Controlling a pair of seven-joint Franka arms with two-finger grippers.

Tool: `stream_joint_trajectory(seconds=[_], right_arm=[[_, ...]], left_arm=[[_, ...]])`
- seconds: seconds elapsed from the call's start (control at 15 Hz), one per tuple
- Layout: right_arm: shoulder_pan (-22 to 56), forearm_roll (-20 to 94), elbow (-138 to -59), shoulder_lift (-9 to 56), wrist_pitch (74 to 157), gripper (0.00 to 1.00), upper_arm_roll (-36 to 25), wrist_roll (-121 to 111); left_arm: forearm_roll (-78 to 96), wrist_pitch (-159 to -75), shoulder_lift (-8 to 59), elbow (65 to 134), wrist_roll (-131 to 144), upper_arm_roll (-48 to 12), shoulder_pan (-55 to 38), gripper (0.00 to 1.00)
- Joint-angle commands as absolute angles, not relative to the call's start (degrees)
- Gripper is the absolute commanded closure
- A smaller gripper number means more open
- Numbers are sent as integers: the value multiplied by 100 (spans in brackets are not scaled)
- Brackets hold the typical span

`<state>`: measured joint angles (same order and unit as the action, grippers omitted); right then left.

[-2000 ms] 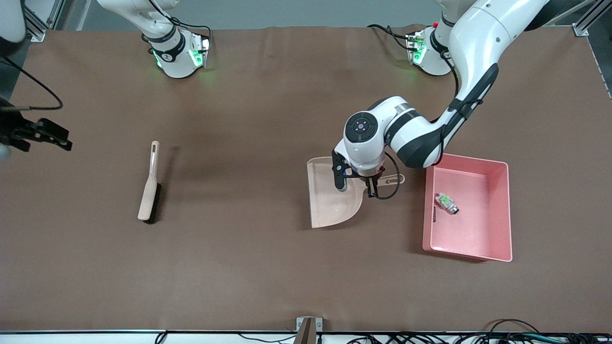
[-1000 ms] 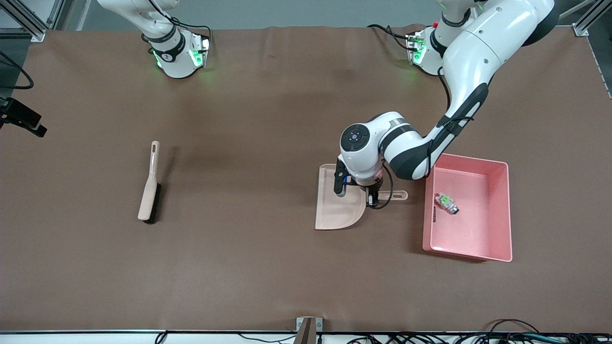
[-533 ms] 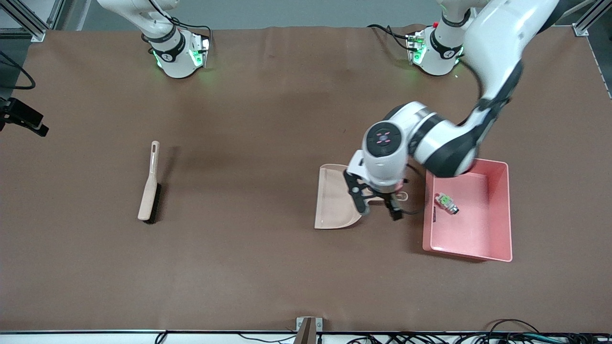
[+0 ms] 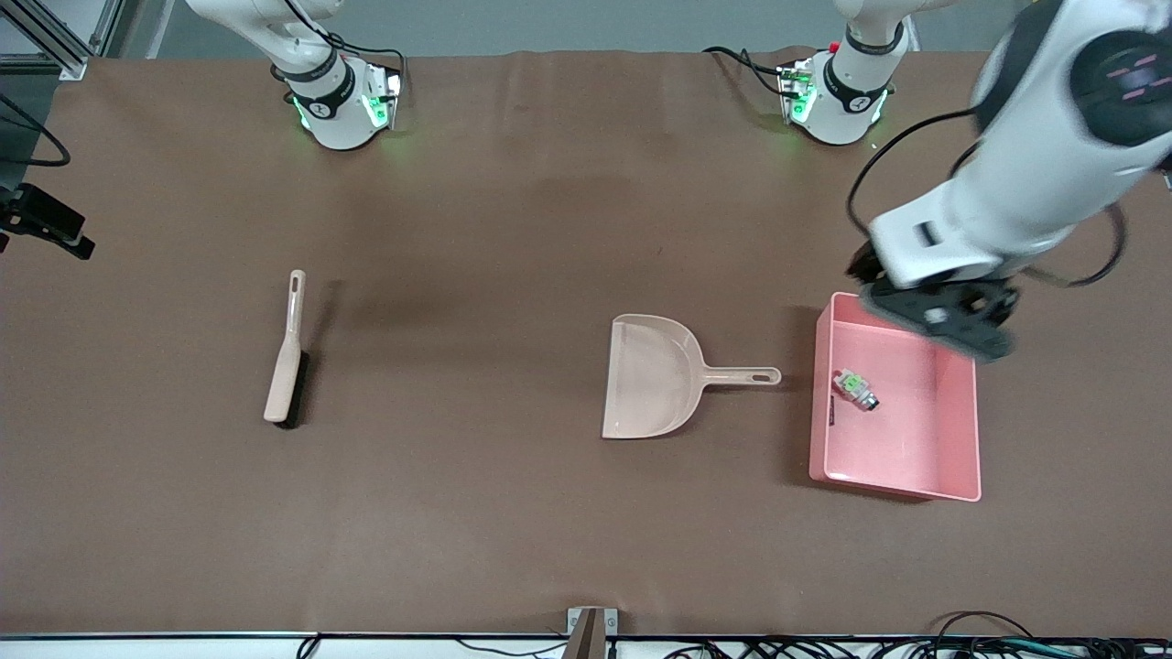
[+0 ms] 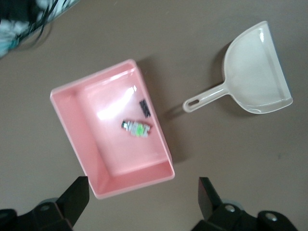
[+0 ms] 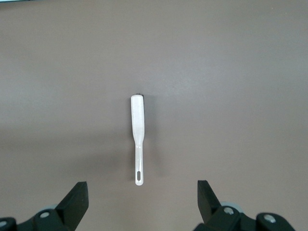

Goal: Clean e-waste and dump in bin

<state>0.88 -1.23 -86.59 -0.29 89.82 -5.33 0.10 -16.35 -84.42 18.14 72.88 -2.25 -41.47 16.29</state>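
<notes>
Closest to the front camera, toward the left arm's end of the brown-covered table (image 4: 513, 531), the shallow rectangular pink plastic bin (image 4: 958, 421) sits flat with both pieces of e-waste inside. One, a small white part with a green mark and a grey metal end (image 4: 855, 388), lies on the bin floor; the other, a small dark block (image 5: 144, 108), rests against the bin wall that faces the beige plastic dustpan (image 4: 652, 375). That dustpan lies flat just beside the bin, toward the right arm's end of the table, handle pointing at the bin and not touching it. Well apart again, toward the right arm's end, the beige brush with black bristles (image 4: 286, 355) lies on the table.

Above, the left gripper (image 4: 943, 316) hangs in the air over the bin edge nearest the robot bases, fingers (image 5: 77, 199) spread wide and holding nothing; in the left wrist view, the bin and both parts lie well below it between the two fingertips. The right gripper (image 6: 142, 204) waits high over the brush, fingers likewise apart and empty, the brush handle lying between them in the right wrist view. Only a dark bit of that gripper shows at the front view's edge.
</notes>
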Motion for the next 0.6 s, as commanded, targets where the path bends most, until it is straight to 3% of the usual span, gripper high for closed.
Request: stream_joint_trajectory(seconds=[0.0, 0.4, 0.53], right_arm=[[61, -220, -8648, -79, 8956, 0, -483, -53], [62, -220, -8648, -79, 8947, 0, -483, -44], [70, -220, -8640, -79, 8947, 0, -475, -44]], left_arm=[[-1187, -8323, 1442, 7436, 228, -4140, 2345, 0], [-870, -8314, 1293, 7453, 237, -4087, 2734, 0], [-870, -8306, 1187, 7462, 176, -3301, 2070, 0]])
